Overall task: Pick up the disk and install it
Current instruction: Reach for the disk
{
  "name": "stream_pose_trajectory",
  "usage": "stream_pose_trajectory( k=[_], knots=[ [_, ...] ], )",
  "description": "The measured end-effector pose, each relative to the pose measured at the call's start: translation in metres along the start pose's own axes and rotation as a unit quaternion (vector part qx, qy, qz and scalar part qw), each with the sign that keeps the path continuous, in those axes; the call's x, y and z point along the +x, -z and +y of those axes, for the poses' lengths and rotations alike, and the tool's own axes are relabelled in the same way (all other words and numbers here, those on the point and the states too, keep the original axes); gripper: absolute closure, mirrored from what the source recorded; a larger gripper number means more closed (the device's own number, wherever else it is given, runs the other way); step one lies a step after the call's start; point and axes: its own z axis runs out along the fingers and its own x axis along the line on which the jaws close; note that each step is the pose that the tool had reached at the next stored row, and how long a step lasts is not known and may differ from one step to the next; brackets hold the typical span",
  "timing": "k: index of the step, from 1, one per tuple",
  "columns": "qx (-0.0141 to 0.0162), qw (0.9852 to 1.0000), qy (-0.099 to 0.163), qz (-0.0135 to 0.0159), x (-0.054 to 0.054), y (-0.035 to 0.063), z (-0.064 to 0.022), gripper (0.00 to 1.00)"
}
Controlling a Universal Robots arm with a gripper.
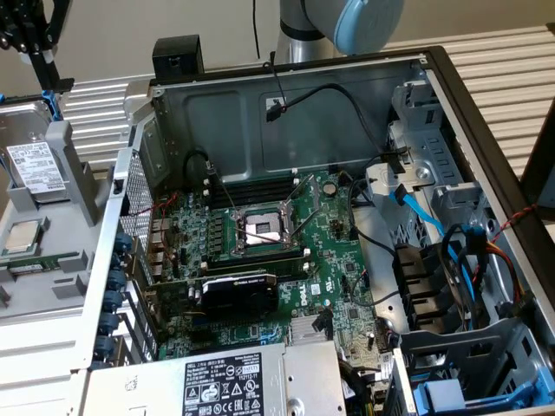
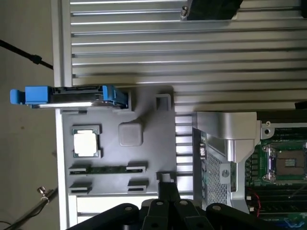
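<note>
Facing the disk [image 2: 79, 96], not yet picked.
My fingers [image 2: 167, 191] are pressed together, empty; grasping needs them spread.

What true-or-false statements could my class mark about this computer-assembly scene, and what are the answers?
1. The disk stands on edge in the grey tray. True.
2. The gripper is shut on the disk. False: it is shut but holds nothing, and the disk is apart from it.
3. A processor chip lies flat in the tray. True.
4. The computer case is closed. False: it is open and the motherboard shows.
5. The disk is installed in the case. False: it sits in the tray, outside the case.
</note>
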Motion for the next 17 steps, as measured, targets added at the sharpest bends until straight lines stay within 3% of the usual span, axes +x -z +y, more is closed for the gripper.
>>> stream_pose_trajectory(
  k=[6, 13, 17],
  knots=[
    [0.0003, 1.0000, 0.001, 0.0001, 0.008, 0.0006, 0.0191, 0.89],
    [-0.0004, 1.0000, 0.001, -0.0001, 0.036, 0.0005, 0.0207, 0.89],
    [-0.0065, 1.0000, 0.001, -0.0001, 0.047, 0.0003, 0.0214, 0.89]
  ],
)
